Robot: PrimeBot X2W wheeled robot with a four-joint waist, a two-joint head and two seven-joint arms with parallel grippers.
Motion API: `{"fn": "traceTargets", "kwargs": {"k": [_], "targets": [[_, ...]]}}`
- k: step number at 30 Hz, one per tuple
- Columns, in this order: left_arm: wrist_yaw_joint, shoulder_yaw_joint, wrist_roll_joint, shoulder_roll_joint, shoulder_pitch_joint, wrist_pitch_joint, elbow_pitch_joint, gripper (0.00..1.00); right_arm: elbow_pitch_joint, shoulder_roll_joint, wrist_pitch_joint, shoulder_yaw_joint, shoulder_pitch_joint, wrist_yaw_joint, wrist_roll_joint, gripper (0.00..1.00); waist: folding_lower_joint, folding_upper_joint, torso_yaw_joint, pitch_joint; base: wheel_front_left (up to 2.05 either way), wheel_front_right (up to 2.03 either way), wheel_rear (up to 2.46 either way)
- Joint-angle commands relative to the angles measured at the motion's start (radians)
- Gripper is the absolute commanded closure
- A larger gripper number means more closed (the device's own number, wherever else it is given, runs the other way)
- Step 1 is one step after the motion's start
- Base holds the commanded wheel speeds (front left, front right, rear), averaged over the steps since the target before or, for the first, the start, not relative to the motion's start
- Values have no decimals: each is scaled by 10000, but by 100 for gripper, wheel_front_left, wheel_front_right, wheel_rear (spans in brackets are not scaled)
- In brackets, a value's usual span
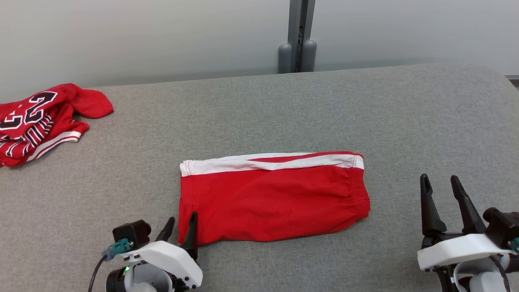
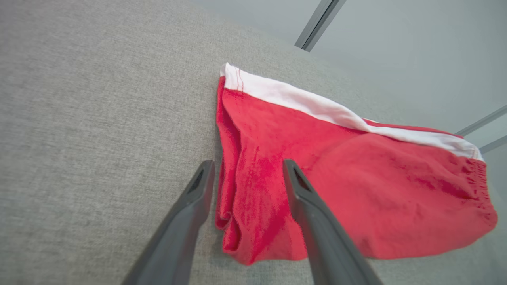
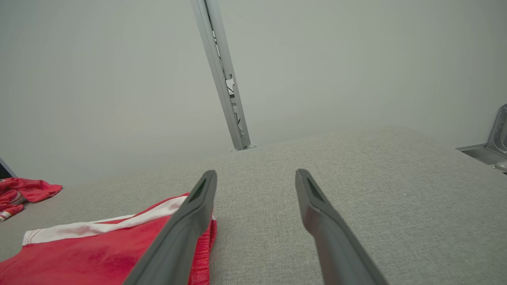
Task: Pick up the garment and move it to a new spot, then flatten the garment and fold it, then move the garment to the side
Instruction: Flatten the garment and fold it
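Left end effector (image 1: 182,217) is spread, nothing pinched. It straddles the near-left corner of the shorts (image 1: 275,198): in the left wrist view (image 2: 248,164) one finger is over bare counter (image 1: 259,113) just beside the layered hem and the other is over the red cloth. I read that as just having let go of the corner. I can't tell if the tips still touch the fabric.

A crumpled jersey (image 1: 36,121) sits at the far left back, well apart from the shorts and not part of this step.

The shorts lie mid-counter, doubled over lengthwise and mostly flat, with the white stripe along the far edge and the waistband to the right. My guess is one fold is done and either another fold or the slide aside is left.

Right end effector (image 1: 439,178) is also spread and empty. It's parked over bare counter to the right of the waistband, clear of the cloth, probably waiting to take that end.
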Motion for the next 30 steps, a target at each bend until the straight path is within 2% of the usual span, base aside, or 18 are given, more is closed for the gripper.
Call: {"fn": "traceTargets", "kwargs": {"k": [1, 8, 15, 22, 30], "targets": [[169, 12, 210, 192, 144, -154, -204, 0, -13, -55, 6, -50, 9, 3, -86, 0, 0, -1, -2, 7, 0, 0, 0], [102, 51, 533, 462, 295, -853, -954, 0, 31, -55, 7, -135, 106, 3, -95, 0, 0, -1, 66, 8, 0, 0, 0], [343, 404, 1431, 717, 587, -1411, -2259, 0, 109, -55, 70, -221, 232, 3, -89, 0, 0, -1, 234, -119, 0, 0, 0], [347, 932, 2519, 567, 1122, -1437, -3368, 0, 168, -55, 225, -259, 371, 3, -148, 0, 0, -1, 466, -348, 0, 0, 0], [115, 1473, 3264, 210, 1537, -1440, -3601, 0, 406, -55, 600, -3, 300, 3, -130, 0, 0, -1, 757, -463, 0, 0, 0]]}}
